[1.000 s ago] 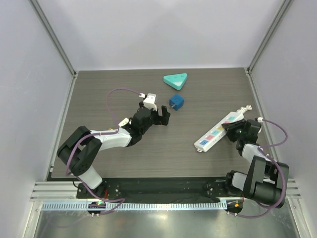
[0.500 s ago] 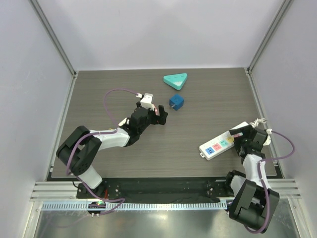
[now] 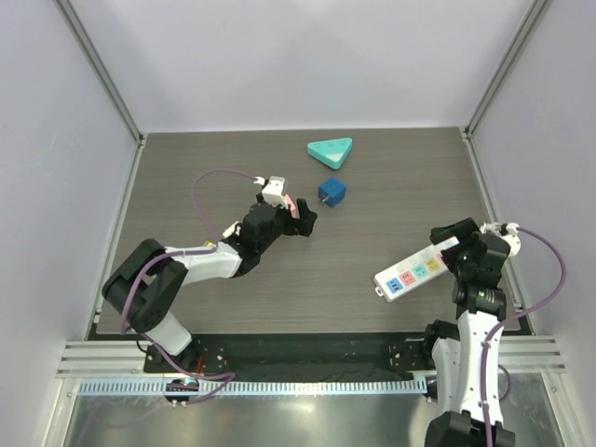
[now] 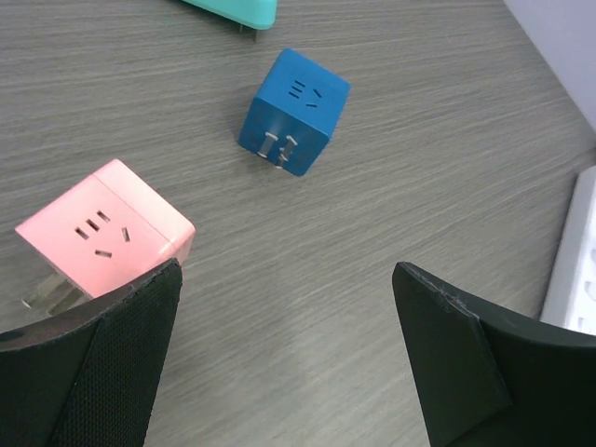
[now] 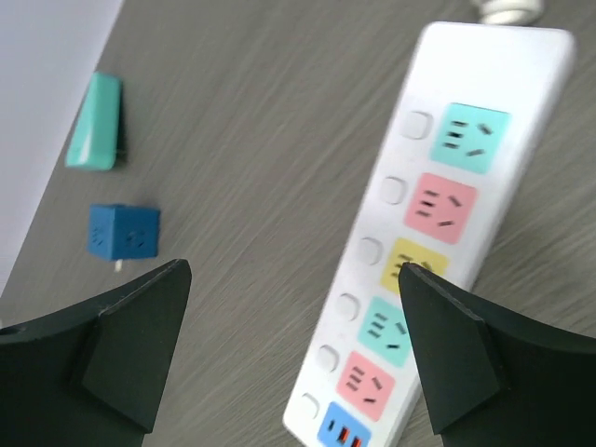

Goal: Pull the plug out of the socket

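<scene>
The socket is a long white power strip lying on the table at the right, with no plug in its coloured outlets. My right gripper hangs open above its near half and holds nothing; from above it is over the strip's right end. A pink cube plug lies on its side with its prongs showing, just beyond the left finger of my open left gripper. A blue cube plug lies farther off, also unplugged. Nothing sits between the left fingers.
A teal triangular tray lies at the back of the table beyond the blue cube. The strip's short white cord is at its far end. White walls and metal posts enclose the table.
My right gripper has opened and let go of the power strip, which has shifted nearer and to the right. The right arm has risen. The left gripper has stayed almost still.
</scene>
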Motion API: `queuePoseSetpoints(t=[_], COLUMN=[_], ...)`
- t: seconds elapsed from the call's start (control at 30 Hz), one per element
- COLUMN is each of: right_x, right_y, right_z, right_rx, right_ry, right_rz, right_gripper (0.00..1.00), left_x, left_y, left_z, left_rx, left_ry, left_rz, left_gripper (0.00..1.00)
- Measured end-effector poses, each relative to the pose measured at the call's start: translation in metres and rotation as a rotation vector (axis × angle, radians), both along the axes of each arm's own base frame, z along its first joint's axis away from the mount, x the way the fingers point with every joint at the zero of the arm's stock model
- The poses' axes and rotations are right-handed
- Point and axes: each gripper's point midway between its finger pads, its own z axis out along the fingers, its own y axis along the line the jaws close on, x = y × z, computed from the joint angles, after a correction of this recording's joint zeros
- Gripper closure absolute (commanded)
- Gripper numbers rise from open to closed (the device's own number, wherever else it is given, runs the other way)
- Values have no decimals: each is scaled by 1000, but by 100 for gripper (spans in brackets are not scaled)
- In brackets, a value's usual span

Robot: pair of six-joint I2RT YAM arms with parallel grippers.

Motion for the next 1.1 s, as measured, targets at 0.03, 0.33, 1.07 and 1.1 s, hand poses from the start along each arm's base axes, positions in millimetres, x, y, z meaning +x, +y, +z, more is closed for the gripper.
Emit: queuePoseSetpoints(t=[0.03,0.33,1.07,1.1], right_x=[1,15,-42,-44], right_y=[6,74,200,198], right_z=[7,44,-50,-47], right_rx=[-6,-68,-17,12], right_ry=[-12,-93,-78,-108], right_rz=[23,283,616,607], right_gripper=[0,0,0,0], left_x=[-3,-59,-197,-199], left_y=[1,10,96,92], left_z=[0,22,58,55], left_rx=[-15,-269,-721,-727], left_ry=[9,103,143,174], left_rz=[-1,-70,-147,-160], left_gripper=[6,3,0,0])
